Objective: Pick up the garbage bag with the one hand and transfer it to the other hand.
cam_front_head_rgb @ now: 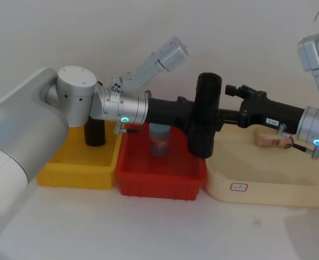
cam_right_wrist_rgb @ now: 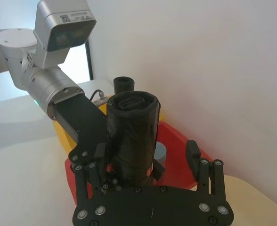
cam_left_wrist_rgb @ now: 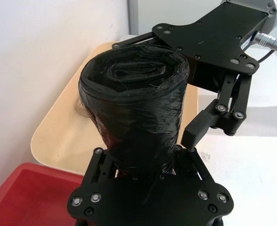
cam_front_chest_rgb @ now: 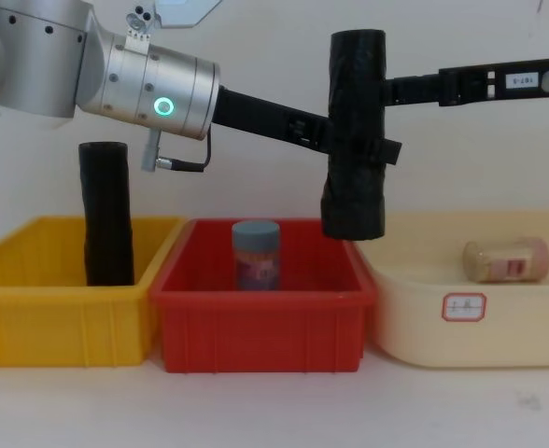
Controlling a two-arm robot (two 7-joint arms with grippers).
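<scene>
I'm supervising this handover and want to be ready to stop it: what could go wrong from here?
1. The right end effector is open just to the right of the garbage bag roll near its top. If the left end effector, clamped lower down, lets go early, the roll would likely drop onto the red bin rim.
2. The roll sits nearer one right finger, so closing may push it askew.

Head camera: we look forward and down on the red bin [cam_front_head_rgb: 157, 187] from above; chest camera: we face it side-on, low and near; wrist cameras sit close behind the left gripper [cam_left_wrist_rgb: 143, 157] and the right gripper [cam_right_wrist_rgb: 147, 155]; all four views share the garbage bag [cam_front_head_rgb: 208, 97].
</scene>
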